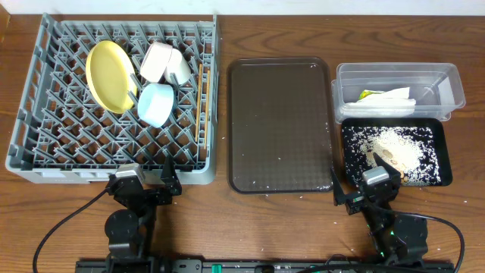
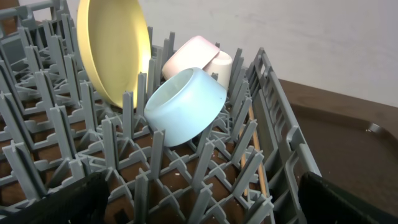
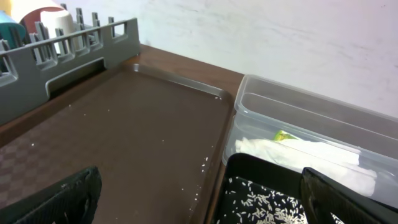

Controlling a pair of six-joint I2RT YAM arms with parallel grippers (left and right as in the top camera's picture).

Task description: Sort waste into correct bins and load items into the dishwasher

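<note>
Left gripper [image 1: 148, 182] and right gripper [image 1: 367, 191] both hover at the near edge of the counter [image 1: 220, 227], jaws spread wide and empty; the left is just before the grey dish rack [image 1: 45, 152], the right at the near corner of the black tray [image 1: 445, 179].

The rack already holds the yellow plate [image 1: 110, 74] standing tilted on edge, the light blue bowl [image 1: 157, 104] on its side just beside it, and the white bowl [image 1: 157, 61] and small white cup [image 1: 180, 67] behind. All look stiff, smooth and probably slippery, so a rim would be the best place to take hold. The chopsticks [image 1: 201, 102] lie along the rack's right side: thin, light, and likely to slip through the lattice.

The soft napkin [image 1: 390, 98] with its yellow-green scrap [image 1: 367, 95] lies in the clear tub [image 1: 447, 76]; the rice crumbs [image 1: 398, 148] are heaped in the black tray.

A few stray grains [image 1: 327, 184] dot the brown serving tray [image 1: 280, 125], too small to pinch. The upright pegs crowd every dish.
</note>
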